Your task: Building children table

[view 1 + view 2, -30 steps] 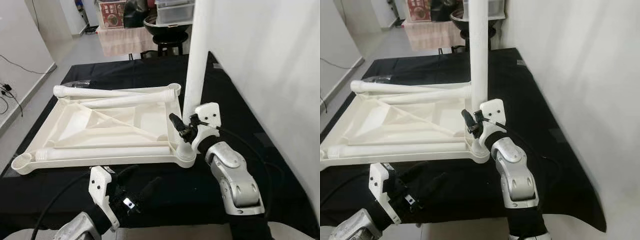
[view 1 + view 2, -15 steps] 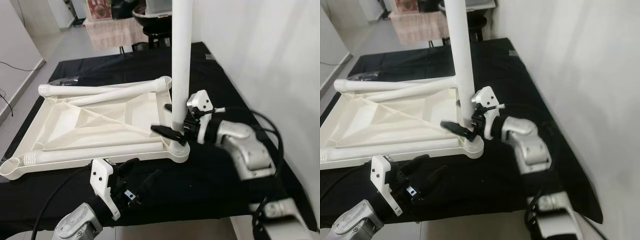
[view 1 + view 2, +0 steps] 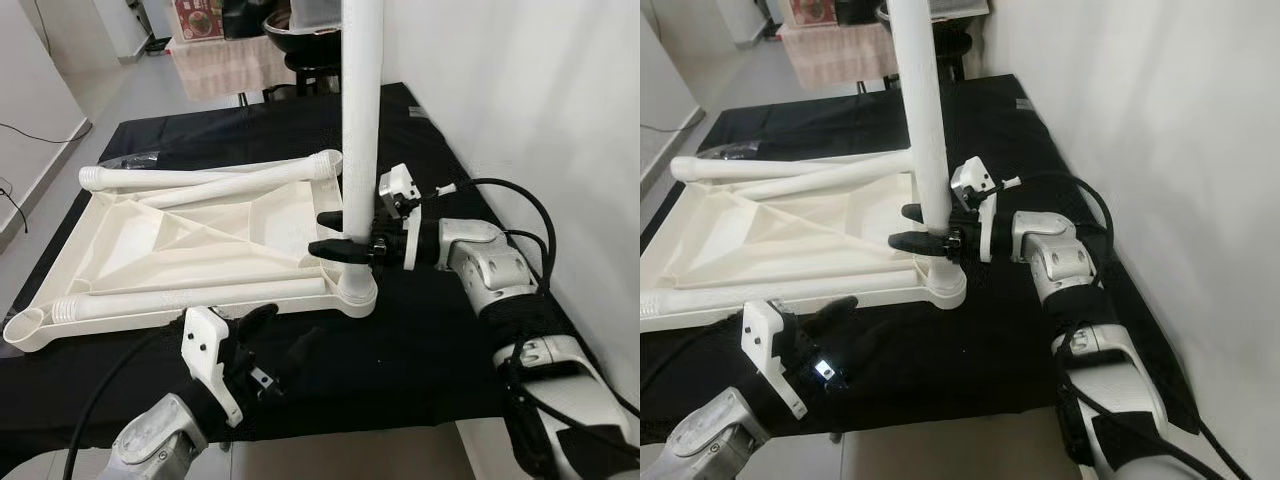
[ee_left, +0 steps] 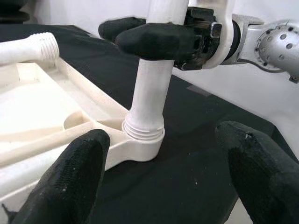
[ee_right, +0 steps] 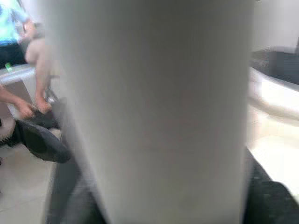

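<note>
The white plastic table top lies upside down on a black-covered table. One white leg stands upright in the near right corner socket. My right gripper is shut on this leg just above the socket, its arm reaching in from the right. In the right wrist view the leg is pressed close to the camera. My left gripper hovers open in front of that corner, fingers spread wide and holding nothing. Three loose legs lie on the table top.
A white wall runs close along the table's right side. Behind the table stand a stool with a black bowl and a cloth-covered stand. Grey floor lies to the left. A person's hand and shoe show beyond the leg.
My right wrist has swung round the upright leg from the near side to its right side, still gripping it. The camera has shifted. The left gripper has stayed open in front.
</note>
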`<state>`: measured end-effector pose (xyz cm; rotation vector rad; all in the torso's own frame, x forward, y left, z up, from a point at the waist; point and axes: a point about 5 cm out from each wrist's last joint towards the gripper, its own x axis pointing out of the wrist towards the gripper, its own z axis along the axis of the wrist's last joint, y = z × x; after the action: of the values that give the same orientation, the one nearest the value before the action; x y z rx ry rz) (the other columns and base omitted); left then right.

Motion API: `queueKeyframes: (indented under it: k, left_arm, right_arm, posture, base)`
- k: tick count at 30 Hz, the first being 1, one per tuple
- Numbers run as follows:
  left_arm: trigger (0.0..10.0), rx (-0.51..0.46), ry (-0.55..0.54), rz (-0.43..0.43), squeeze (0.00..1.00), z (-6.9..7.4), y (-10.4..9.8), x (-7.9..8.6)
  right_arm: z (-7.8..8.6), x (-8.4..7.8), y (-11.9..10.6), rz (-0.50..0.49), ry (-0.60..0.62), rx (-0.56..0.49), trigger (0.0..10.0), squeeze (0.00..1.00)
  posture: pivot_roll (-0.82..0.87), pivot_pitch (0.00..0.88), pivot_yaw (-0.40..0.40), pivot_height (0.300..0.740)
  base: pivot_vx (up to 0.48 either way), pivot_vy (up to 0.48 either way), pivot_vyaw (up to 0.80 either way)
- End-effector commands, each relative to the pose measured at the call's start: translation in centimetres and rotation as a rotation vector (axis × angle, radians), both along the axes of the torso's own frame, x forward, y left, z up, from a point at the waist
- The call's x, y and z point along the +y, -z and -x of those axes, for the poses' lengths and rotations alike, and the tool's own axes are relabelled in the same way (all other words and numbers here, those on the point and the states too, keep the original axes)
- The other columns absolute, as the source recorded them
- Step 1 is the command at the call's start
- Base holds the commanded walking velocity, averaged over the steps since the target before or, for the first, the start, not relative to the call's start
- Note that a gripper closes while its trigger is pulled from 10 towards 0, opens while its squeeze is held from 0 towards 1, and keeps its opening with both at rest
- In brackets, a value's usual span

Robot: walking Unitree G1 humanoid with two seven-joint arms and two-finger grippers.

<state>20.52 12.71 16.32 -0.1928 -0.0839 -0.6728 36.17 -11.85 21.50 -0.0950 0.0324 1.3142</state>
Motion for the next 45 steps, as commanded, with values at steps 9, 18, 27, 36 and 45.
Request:
queueKeyframes:
  k: [9,18,27,36,45]
  left_arm:
    - [10.0,0.029,-0.022,-0.006,0.00,-0.1,0.6,0.6]
    - [10.0,0.037,-0.004,0.014,0.00,-0.6,0.8,0.6]
    - [10.0,0.030,-0.034,0.019,0.00,-0.9,0.7,0.6]
    - [10.0,0.037,-0.023,0.024,0.00,-1.1,0.8,0.4]
    - [10.0,0.042,-0.026,0.023,0.00,-1.1,1.0,0.3]
  right_arm:
    - [-0.1,0.5,3.5,-0.025,0.867,0.081,0.0,0.00]
    - [3.6,3.6,5.2,-0.007,0.780,0.006,0.0,0.00]
    - [1.9,3.9,2.1,-0.044,0.714,-0.007,10.0,1.00]
    - [0.7,4.0,-0.2,-0.076,0.241,-0.071,10.0,1.00]
    - [0.3,4.3,0.0,0.015,-0.069,-0.004,10.0,0.00]
  posture:
    - [-0.07,0.102,0.049,0.740]
    - [-0.08,0.092,0.067,0.740]
    - [-0.08,0.085,0.057,0.740]
    - [-0.08,0.082,0.057,0.740]
    - [-0.06,0.071,0.051,0.740]
  base:
    - [0.000,0.000,0.00]
    - [0.000,0.000,0.00]
    - [0.000,0.000,0.00]
    - [0.000,0.000,0.00]
    - [0.000,0.000,0.00]
